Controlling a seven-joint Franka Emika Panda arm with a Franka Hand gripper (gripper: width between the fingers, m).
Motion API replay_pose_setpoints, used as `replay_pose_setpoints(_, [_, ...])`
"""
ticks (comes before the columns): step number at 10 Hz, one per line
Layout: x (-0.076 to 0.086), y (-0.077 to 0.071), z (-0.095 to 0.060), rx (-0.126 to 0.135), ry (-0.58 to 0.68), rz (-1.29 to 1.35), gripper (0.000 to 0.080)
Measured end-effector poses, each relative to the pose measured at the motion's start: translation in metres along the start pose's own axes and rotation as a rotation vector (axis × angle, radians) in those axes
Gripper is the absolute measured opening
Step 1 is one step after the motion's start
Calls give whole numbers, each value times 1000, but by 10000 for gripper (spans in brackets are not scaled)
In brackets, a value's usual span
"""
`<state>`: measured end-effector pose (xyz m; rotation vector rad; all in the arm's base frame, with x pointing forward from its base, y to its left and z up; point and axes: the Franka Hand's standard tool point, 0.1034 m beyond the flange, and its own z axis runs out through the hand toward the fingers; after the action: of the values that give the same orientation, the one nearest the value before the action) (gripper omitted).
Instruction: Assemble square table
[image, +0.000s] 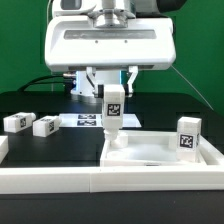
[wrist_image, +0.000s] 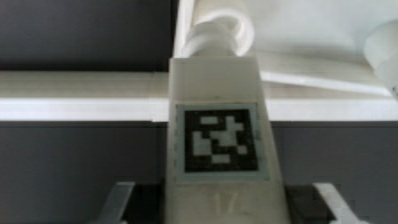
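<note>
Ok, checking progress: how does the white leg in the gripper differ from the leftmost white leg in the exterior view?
The gripped white leg stands upright, the leftmost white leg lies down. The gripper holds the first at the white square slab; the leftmost one sits loose on the black table. Both carry tags.

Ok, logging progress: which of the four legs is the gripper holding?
The upright leg at the slab's corner on the exterior view's left; the right leg stands unheld, the other two lie flat.

The leg (image: 113, 110) looks like smooth white plastic with a faint sheen, its tag (wrist_image: 219, 137) printed matt black and white. The slab (image: 165, 152) is the same smooth white plastic. The table (image: 55, 145) is matt black.
</note>
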<state>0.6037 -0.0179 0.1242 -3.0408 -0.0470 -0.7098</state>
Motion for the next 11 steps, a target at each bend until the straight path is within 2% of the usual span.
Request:
replay_pose_setpoints(2, [6, -7, 1, 7, 9, 9, 290])
replay_pose_setpoints(6, [5, -4, 2, 5, 8, 10, 290])
replay_pose_setpoints(7, [6, -1, 5, -11, 30, 6, 290])
replay_pose_setpoints(8, [4, -6, 9, -5, 22, 16, 290])
replay_pose_setpoints(10, [3, -3, 12, -15, 33, 18, 290])
replay_pose_setpoints(11, [4, 2, 13, -32, 53, 19, 290])
